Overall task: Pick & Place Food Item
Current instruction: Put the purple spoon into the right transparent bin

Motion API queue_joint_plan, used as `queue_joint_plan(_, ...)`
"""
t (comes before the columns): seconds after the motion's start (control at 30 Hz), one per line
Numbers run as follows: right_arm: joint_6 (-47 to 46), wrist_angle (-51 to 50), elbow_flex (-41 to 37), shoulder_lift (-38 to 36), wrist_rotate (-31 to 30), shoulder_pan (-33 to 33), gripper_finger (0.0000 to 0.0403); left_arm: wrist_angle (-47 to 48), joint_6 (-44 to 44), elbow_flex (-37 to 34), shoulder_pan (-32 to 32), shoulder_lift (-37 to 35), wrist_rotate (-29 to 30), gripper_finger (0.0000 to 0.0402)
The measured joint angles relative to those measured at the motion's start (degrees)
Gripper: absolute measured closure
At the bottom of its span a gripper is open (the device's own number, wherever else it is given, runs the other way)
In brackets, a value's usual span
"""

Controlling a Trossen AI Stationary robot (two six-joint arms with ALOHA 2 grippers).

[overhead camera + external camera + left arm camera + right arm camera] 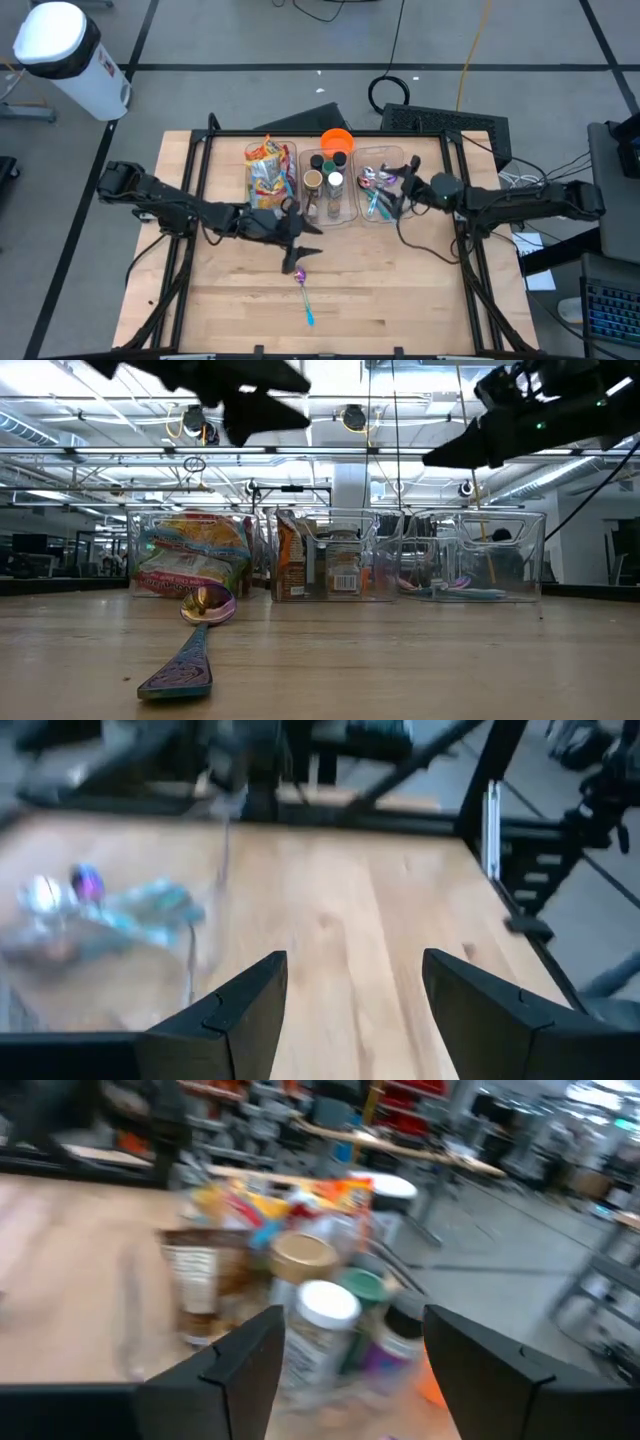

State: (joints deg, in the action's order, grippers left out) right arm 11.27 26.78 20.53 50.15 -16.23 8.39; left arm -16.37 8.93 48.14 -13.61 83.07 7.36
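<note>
Lying on the wooden tabletop (400, 290), in front of the row of clear bins, is a spoon (303, 293) with a purple bowl and a blue handle; the low view shows it (190, 650) flat on the wood, bowl toward the bins, touched by neither arm. The left gripper (300, 250) hangs high above the table, behind the spoon, and its wrist view shows the two dark fingers (240, 1010) spread wide with only bare wood between them. Three bins stand side by side: the left bin (250, 180) holds colourful snack bags (266, 172), the middle bin (350, 195) holds jars and bottles (325, 180), and the right bin (400, 155) holds more spoons (375, 190). An orange bowl (337, 140) sits just behind the middle bin. The right gripper (402, 192) is over the right bin, and its fingers (230, 1370) stand apart with nothing between them, the jars beyond.
</note>
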Motion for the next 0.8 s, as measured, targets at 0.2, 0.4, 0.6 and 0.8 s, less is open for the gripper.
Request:
queue_joint_plan(0.2, -0.04, 2.42, 0.0, 0.0, -0.21, -8.06, 0.0182, 0.46, 9.0, -4.85, -5.45, 0.04, 6.09, 0.016)
queue_joint_plan(0.4, -0.06, 5.59, 0.0, 0.0, -0.3, -12.69, 0.0188, 0.11, 24.17, -13.41, -12.13, 0.72, 15.01, 0.016)
queue_joint_plan(0.6, -0.76, 7.4, 0.0, 0.0, -0.49, -13.8, 0.0188, -0.42, 40.3, -17.87, -15.9, 4.94, 15.5, 0.016)
queue_joint_plan(0.8, -3.08, 7.38, 0.02, 0.0, -0.57, -13.75, 0.0188, -7.8, 40.38, -17.84, -15.02, 12.53, 14.17, 0.016)
